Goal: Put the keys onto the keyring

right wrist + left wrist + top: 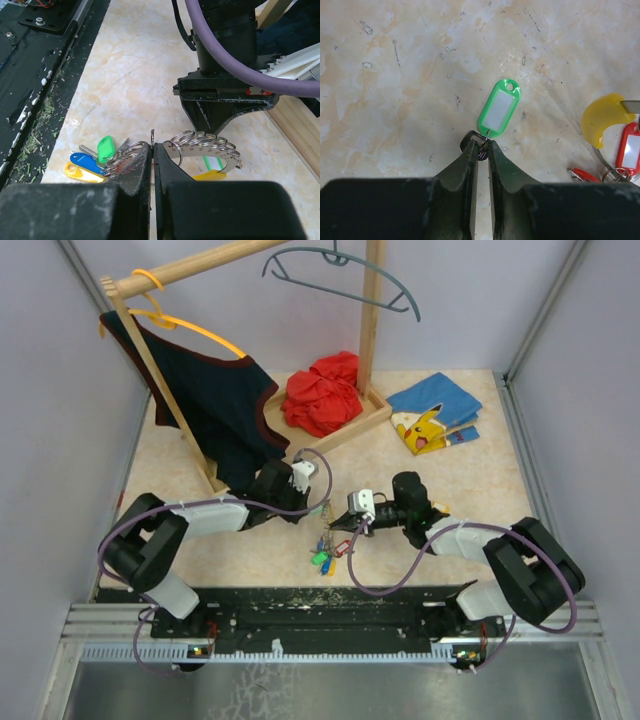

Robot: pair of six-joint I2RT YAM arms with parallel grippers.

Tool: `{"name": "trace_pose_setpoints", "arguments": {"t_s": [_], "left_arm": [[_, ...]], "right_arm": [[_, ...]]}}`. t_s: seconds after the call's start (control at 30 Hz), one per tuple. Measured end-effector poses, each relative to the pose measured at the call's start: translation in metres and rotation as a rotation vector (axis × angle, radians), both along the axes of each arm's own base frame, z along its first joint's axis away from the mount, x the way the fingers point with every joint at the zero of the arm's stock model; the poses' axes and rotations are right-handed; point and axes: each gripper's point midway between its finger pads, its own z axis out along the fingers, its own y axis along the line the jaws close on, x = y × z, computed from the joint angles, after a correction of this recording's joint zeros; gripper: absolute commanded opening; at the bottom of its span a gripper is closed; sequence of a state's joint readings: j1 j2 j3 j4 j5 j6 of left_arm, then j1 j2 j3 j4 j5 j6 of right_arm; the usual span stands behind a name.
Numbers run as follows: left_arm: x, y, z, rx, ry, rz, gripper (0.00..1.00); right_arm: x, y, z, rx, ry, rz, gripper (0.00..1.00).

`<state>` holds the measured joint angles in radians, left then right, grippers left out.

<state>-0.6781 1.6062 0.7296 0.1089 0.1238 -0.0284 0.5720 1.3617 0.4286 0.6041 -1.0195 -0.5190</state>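
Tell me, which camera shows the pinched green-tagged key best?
The left wrist view: the green-tagged key sits mid-frame, its ring end pinched by the left fingers. The right wrist view shows only a strip of its tag behind small rings; the top external view shows it too small to make out.

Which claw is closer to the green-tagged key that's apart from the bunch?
Left. The left gripper pinches the small ring on that green-tagged key; the right gripper is just beside it, shut on the keyring.

left end effector (481,146) pinched nearly closed, right end effector (152,148) clamped tight, tips facing
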Motion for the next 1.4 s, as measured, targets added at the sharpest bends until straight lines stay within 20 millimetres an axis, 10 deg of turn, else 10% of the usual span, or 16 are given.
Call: {"name": "trace_pose_setpoints", "arguments": {"t_s": [0.47,0.93,1.4], "left_arm": [[-0.015,0.010,0.005,-0.015,-0.028,-0.030,0.01],[-0.018,0.003,0.085,-0.137,-0.413,-0.238,0.01],[-0.047,-0.015,0.118,-0.179,-0.714,-0.593,0.00]], "right_arm": [[0.002,-0.001,0.000,-0.001,0.009,-0.008,0.00],[0.006,-0.006,0.007,-0.009,-0.004,-0.047,0.00],[0.018,-0.010,0.015,-0.013,-0.066,-0.115,0.00]]}}
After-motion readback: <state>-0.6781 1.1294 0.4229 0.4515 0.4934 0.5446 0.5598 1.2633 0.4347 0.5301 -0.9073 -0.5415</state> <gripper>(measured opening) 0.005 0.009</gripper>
